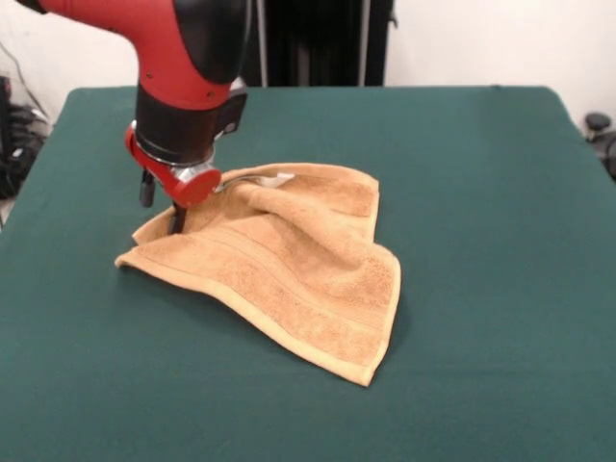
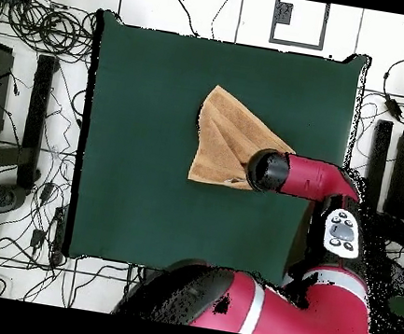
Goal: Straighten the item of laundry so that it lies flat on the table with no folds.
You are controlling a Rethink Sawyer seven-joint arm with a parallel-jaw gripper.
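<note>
Laundry item (image 1: 289,265), a tan towel, lay rumpled mid-surface (image 1: 500,192) with its far edge folded over, and we judged the gripper (image 1: 178,219) to be mid-grasp at its left corner, though we could not tell whether the fingers had closed; next, we reckoned, came lifting and drawing outward, nothing nearby obstructing.

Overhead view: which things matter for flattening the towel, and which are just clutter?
Job:
towel, rumpled and folded over itself
green table
gripper, down at the towel's edge

Clutter:
cables on the floor
black stands beside the table
</note>
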